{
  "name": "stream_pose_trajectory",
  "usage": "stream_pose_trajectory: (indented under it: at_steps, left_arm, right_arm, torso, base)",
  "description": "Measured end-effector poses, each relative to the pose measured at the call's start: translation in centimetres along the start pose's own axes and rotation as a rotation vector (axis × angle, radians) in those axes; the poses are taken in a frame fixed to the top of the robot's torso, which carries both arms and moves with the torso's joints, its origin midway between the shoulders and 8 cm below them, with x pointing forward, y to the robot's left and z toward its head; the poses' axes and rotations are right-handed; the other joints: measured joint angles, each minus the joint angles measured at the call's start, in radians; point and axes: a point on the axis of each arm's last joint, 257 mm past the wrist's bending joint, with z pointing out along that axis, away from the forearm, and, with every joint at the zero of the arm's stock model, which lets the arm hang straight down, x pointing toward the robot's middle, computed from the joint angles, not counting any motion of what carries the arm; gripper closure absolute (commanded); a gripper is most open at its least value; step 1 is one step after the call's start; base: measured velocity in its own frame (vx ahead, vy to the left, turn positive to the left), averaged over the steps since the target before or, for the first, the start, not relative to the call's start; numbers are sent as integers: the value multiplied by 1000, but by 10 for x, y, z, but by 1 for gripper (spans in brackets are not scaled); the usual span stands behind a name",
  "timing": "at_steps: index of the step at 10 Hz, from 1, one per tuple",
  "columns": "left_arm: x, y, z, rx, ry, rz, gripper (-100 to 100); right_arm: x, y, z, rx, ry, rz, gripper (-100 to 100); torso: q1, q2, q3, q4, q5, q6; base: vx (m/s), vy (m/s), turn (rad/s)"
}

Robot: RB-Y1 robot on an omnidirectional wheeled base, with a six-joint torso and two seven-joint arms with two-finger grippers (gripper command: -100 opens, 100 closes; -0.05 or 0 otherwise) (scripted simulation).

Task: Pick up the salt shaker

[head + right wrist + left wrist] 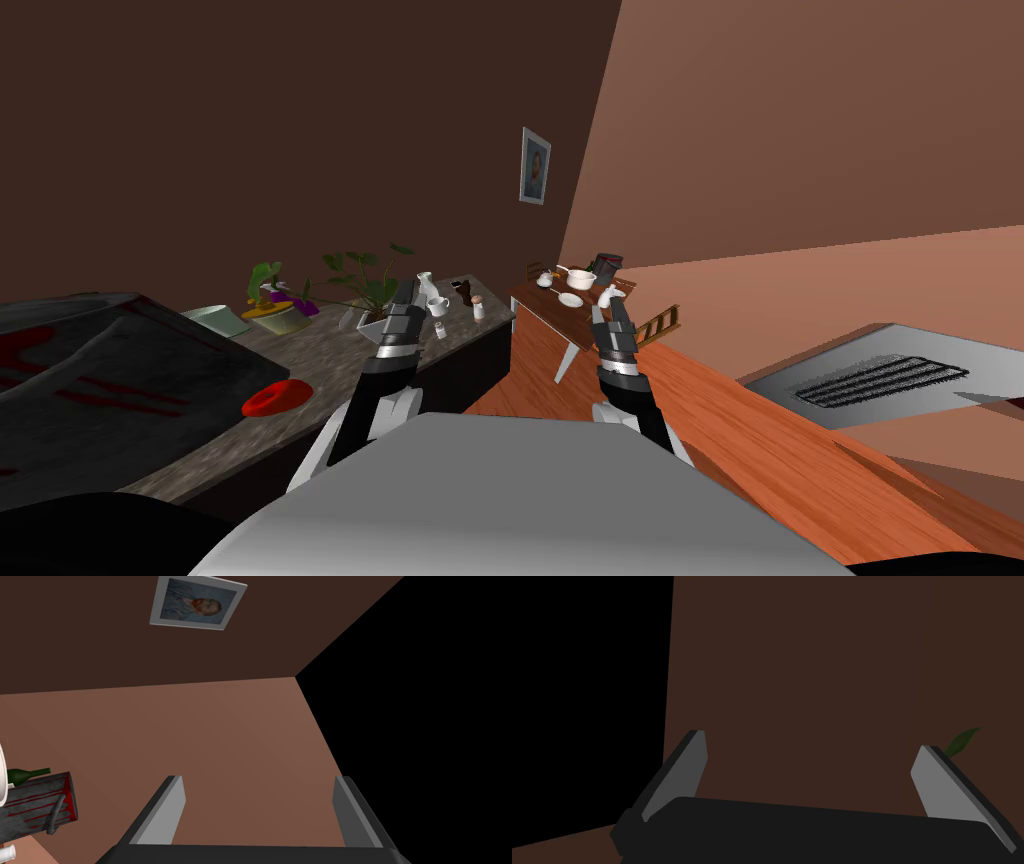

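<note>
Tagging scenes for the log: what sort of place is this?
Likely a kitchen-dining area in a house: a speckled counter holding a white mug and a potted plant, next to a wooden table set with a white pot and a white dish. A framed portrait hangs on the wall.

I see a mottled, stone-like counter (300,350), a reddish floor (730,420) with wood grain and a wooden table (535,305) of the same tone. The left gripper (812,741) has smooth, matt grey fingers (684,773).
</note>
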Motion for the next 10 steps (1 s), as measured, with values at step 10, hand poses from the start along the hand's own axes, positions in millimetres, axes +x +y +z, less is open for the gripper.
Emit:
stream_pose_trajectory:
  at_steps: [10]
  left_arm:
    - [44,27,-6,-78,254,85,-100]
  right_arm:
    - [0,0,0,0,0,0,0]
  torso:
    - [3,9,5,2,1,0]
  base:
    - [-98,28,-48]
